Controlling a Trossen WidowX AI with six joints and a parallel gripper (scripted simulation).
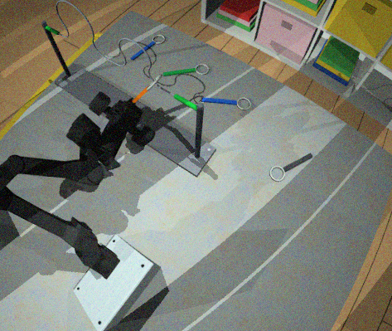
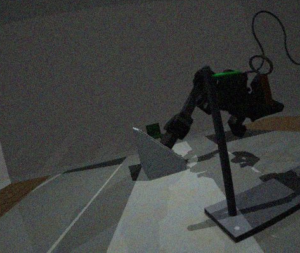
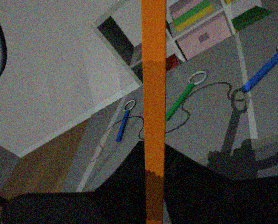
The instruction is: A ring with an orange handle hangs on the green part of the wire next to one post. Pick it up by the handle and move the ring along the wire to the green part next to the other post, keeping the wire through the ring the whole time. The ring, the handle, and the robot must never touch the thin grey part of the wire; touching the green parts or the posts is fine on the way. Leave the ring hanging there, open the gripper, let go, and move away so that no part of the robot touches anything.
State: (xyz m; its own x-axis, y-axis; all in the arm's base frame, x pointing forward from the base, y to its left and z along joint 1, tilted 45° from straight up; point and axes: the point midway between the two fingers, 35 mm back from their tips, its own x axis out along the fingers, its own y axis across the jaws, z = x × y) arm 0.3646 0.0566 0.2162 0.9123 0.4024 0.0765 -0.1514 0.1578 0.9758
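The orange handle [image 1: 139, 95] [image 3: 153, 100] [image 2: 266, 89] is held between my gripper's fingers [image 1: 133, 102]. It points up and away from the gripper. Its ring [image 1: 156, 80] [image 2: 260, 64] shows edge-on in the top view and sits around the thin grey wire [image 1: 75, 8] [image 2: 266, 43]. The ring is a short way from the green part [image 1: 185, 102] [image 2: 226, 75] at the near post [image 1: 199, 123] [image 2: 223, 148]. The far post [image 1: 55, 50] carries the other green part [image 1: 52, 30]. I cannot tell whether the ring touches the wire.
Loose ring tools lie on the mat: two blue-handled [image 1: 142, 50] [image 1: 220, 100], one green-handled [image 1: 179, 71] [image 3: 180, 100], one grey-handled [image 1: 297, 162]. A shelf [image 1: 307, 56] with coloured boxes stands at the back right. The arm's white base plate [image 1: 112, 284] is at the front left.
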